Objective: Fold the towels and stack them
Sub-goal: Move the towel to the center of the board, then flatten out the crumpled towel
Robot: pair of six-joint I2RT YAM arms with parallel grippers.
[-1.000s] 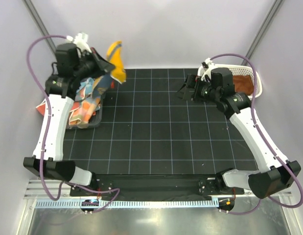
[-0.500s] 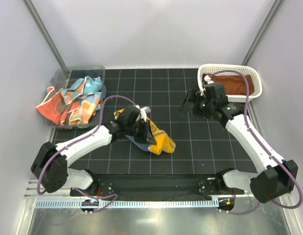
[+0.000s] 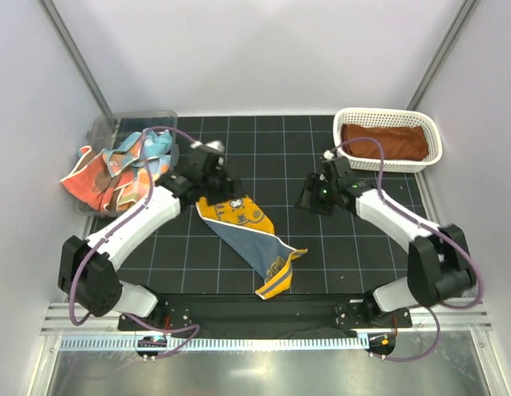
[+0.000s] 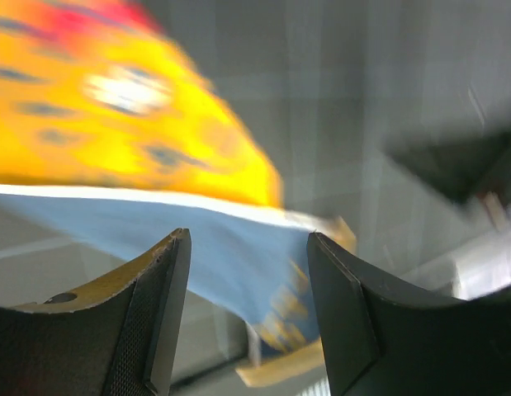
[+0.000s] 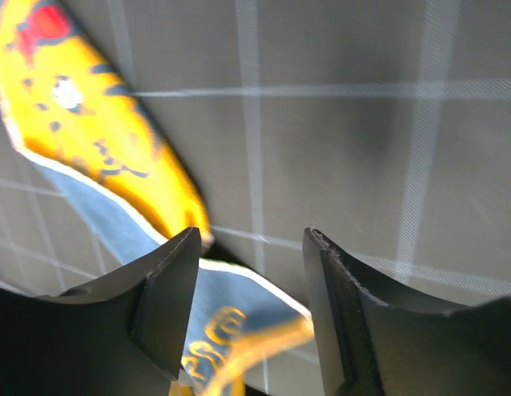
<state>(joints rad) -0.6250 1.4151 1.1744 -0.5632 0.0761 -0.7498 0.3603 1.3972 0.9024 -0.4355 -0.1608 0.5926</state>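
Top external view: a blue cloth towel with yellow tiger print [image 3: 243,235] is lying unfolded and rumpled mid-way across the black gridded bench [image 3: 354,247]. Left tool [image 4: 247,243] and right tool [image 5: 251,239] are both standing spread, pinching nothing. A flat rust-brown towel [image 3: 383,142] is sitting in the white lattice basket [image 3: 387,166]. The mixed patterned towels [image 3: 115,169] are waiting heaped in the clear plastic bin [image 3: 102,128]. Judgement: one apparently done, several left.
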